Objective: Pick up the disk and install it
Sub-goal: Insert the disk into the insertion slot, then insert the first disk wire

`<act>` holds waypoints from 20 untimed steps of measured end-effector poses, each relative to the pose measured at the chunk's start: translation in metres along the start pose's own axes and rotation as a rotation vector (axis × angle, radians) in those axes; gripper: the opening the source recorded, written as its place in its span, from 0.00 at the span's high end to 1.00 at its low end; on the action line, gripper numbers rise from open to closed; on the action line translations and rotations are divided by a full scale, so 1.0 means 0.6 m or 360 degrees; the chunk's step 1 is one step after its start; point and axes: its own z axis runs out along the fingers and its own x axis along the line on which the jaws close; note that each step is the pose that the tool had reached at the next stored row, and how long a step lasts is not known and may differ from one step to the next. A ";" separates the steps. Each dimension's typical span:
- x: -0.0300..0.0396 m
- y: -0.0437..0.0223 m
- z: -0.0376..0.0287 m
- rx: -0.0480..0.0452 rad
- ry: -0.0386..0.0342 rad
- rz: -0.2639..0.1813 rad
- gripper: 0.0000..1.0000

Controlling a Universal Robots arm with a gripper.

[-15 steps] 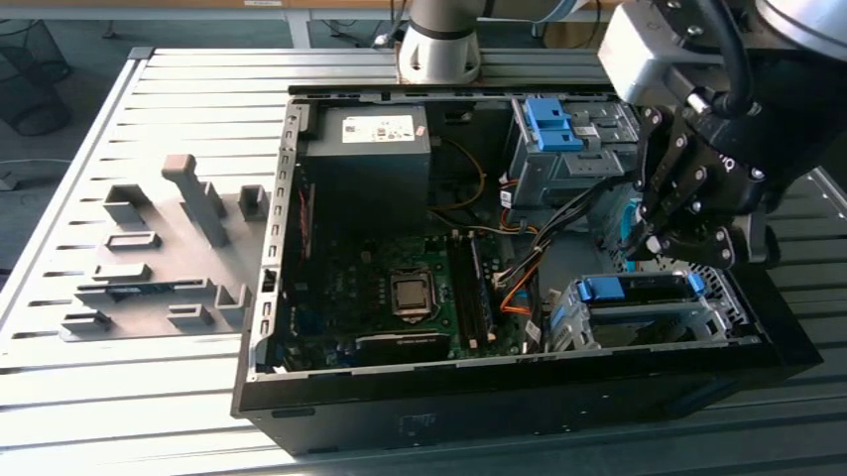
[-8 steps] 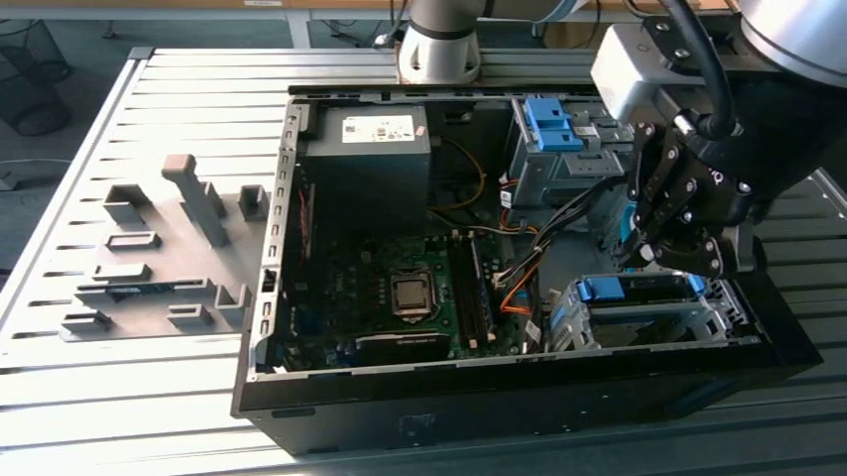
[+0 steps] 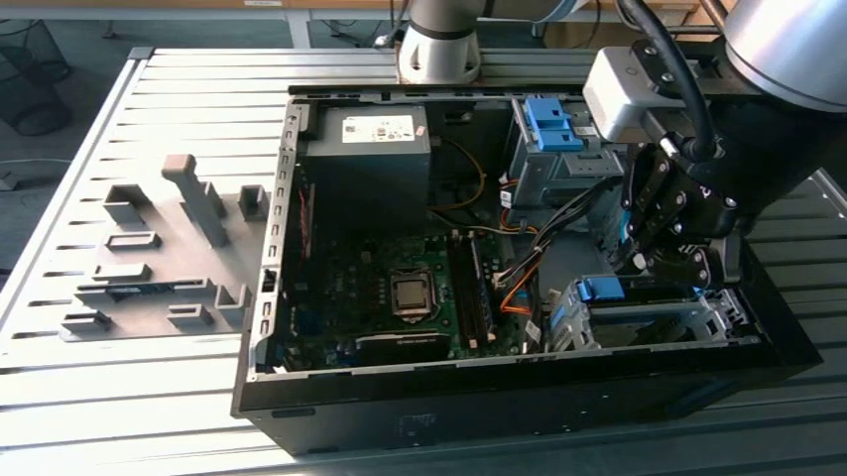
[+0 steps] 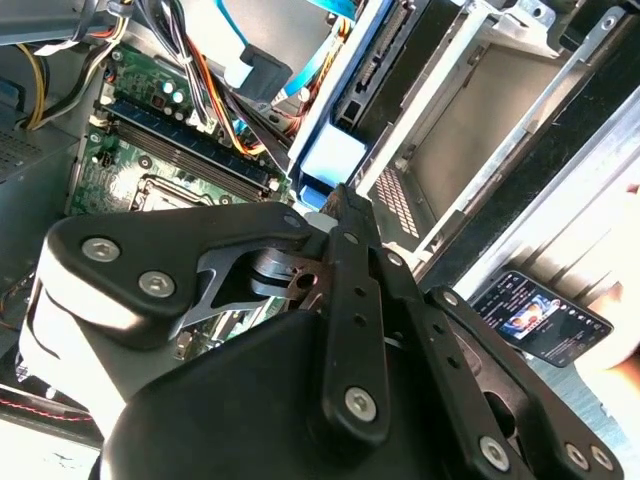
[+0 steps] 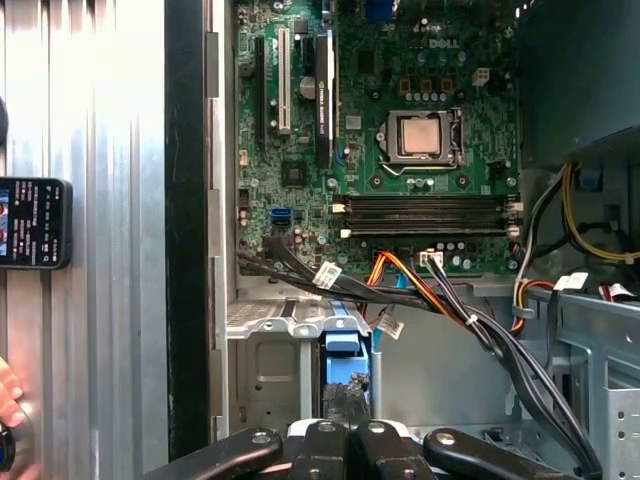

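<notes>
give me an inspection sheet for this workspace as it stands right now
surface: slatted metal table carrying an open black computer case
job's things: disk, its blue end sitting in the lower drive cage; how far in, cannot tell
clutter: grey fixture plate beside the case, on the exterior view's left; phone on the table
grippers: gripper directly over the disk's blue end; contact unclear
cables: orange and black bundle running from the motherboard toward the cages
surroundings: a person's hand near the phone; robot base beyond the case
</notes>
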 end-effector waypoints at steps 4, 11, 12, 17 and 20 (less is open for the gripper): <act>0.000 0.000 0.000 0.0000 -0.0001 0.0000 0.89; 0.000 0.000 0.000 0.0000 -0.0001 0.0000 0.89; 0.000 0.000 0.000 0.0000 -0.0001 0.0000 0.89; 0.000 -0.014 0.001 0.0000 -0.0001 0.0000 0.89; -0.001 -0.031 0.001 0.0000 -0.0001 0.0000 0.89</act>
